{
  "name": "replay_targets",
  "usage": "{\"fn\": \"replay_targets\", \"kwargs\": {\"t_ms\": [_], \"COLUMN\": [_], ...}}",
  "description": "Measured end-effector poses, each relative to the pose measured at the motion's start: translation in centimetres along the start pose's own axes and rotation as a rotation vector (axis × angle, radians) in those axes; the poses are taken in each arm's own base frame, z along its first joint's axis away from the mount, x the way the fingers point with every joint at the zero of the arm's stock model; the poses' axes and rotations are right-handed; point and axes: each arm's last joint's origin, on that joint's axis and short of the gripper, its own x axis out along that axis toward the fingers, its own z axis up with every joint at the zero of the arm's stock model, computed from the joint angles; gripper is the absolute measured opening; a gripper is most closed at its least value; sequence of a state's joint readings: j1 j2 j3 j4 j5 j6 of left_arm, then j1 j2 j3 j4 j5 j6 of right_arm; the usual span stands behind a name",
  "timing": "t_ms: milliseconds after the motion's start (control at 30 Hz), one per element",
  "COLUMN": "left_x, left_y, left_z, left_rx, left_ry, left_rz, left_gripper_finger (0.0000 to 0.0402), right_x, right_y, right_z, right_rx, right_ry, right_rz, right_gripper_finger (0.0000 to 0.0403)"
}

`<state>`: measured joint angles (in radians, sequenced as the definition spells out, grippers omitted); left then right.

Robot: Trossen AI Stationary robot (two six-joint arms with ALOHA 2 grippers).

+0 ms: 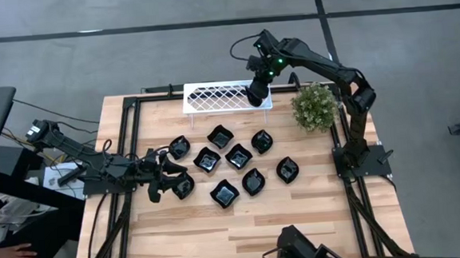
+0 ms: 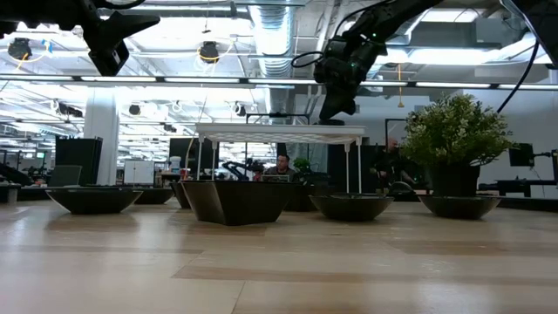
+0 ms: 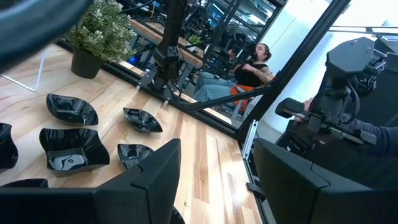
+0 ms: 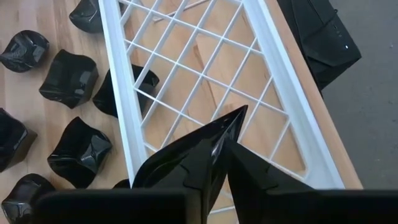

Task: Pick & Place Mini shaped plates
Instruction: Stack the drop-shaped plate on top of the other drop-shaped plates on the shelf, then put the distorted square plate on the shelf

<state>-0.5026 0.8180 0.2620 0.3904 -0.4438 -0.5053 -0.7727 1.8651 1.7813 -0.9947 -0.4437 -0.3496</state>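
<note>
Several glossy black mini plates (image 1: 238, 156) rest on their bases mid-table, also seen in the low view (image 2: 235, 199) and the left wrist view (image 3: 69, 149). My right gripper (image 1: 256, 94) hangs over the right end of the white lattice tray (image 1: 216, 96) and is shut on one black pointed plate (image 4: 205, 149). In the low view it (image 2: 336, 106) is just above the tray top (image 2: 279, 131). My left gripper (image 1: 163, 183) is open and raised over the table's left part beside a plate (image 1: 184, 186). Nothing is between its fingers (image 3: 155, 180). My right gripper (image 4: 217, 180) pinches the black leaf-shaped plate between its two fingers (image 4: 273, 186), at the plate's wider end (image 4: 186, 171). It comes from above, pointing down. The plate's pointed tip (image 4: 236, 118) juts out past the fingers, and the plate is lifted clear over the tray's lattice.
A potted plant (image 1: 315, 106) stands right of the tray, close to the right arm. The tray stands on thin legs (image 2: 347, 170) at the far edge. The nearest third of the wooden table (image 1: 244, 232) holds no plates. People sit beyond the table (image 3: 249, 68).
</note>
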Motion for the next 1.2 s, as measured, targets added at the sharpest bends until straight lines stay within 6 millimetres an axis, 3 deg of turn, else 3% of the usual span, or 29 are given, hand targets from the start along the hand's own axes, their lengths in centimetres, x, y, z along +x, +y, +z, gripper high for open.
{"fn": "replay_targets", "kwargs": {"t_ms": [200, 467, 900, 1200], "left_x": [0.0, 0.0, 0.0, 0.0], "left_y": [0.0, 0.0, 0.0, -0.1], "left_z": [0.0, 0.0, 0.0, 0.0], "left_rx": [0.000, 0.000, 0.000, 0.000], "left_ry": [0.000, 0.000, 0.000, 0.013], "left_rz": [0.000, 0.000, 0.000, -0.023], "left_gripper_finger": [0.0205, 0.0205, 0.0205, 0.0205], "right_x": [-1.8, -4.2, -2.3, -1.6], "right_y": [0.5, 3.0, 8.6, 12.8], "right_z": [0.8, 2.6, 3.7, 2.4], "right_rx": [-0.010, -0.112, -0.200, -0.194], "right_ry": [0.009, -0.023, 0.000, 0.173], "right_rz": [-0.074, -0.027, 0.129, 0.230], "right_gripper_finger": [0.0043, 0.0014, 0.0002, 0.0001]}}
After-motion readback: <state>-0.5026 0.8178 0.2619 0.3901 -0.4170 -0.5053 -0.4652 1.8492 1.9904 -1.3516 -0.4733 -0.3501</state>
